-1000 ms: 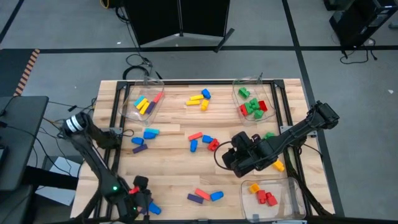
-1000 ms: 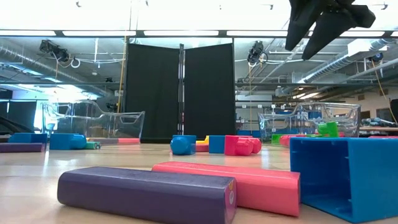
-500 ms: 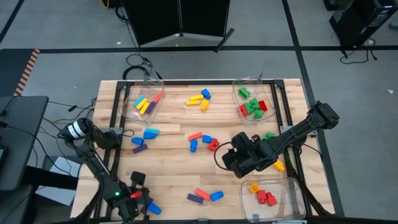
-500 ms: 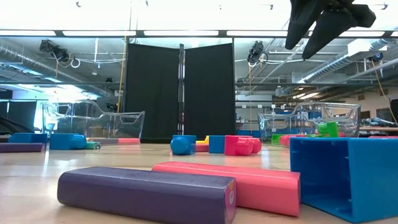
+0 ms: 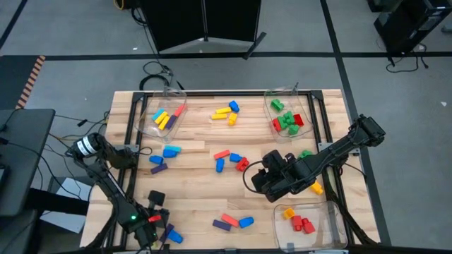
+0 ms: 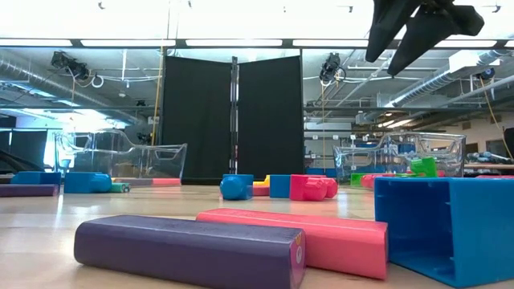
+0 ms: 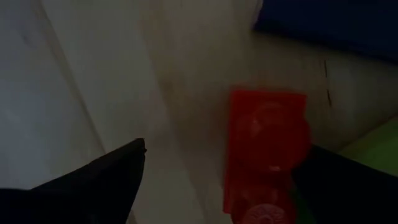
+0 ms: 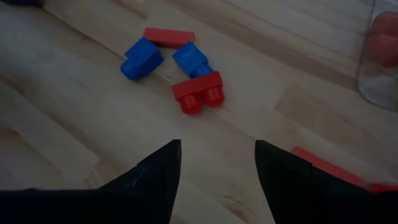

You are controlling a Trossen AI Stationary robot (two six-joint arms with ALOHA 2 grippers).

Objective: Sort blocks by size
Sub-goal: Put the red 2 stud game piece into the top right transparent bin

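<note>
Hovering empty, half-open right gripper point(image 5: 265, 182) lines up on red brick point(image 8: 199, 93); left gripper point(image 7: 217, 180) wide open above red block point(image 7: 267, 146).

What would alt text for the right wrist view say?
The right gripper, open and empty, hovers above the wooden table, facing a red brick, two blue bricks and a flat red bar.

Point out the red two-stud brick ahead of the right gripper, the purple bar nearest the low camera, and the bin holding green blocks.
red two-stud brick point(image 8: 198, 92), right wrist view, its body.
purple bar point(image 6: 189, 250), low view, its long side.
bin with green blocks point(image 5: 270, 111), high view, its clear wall.
</note>
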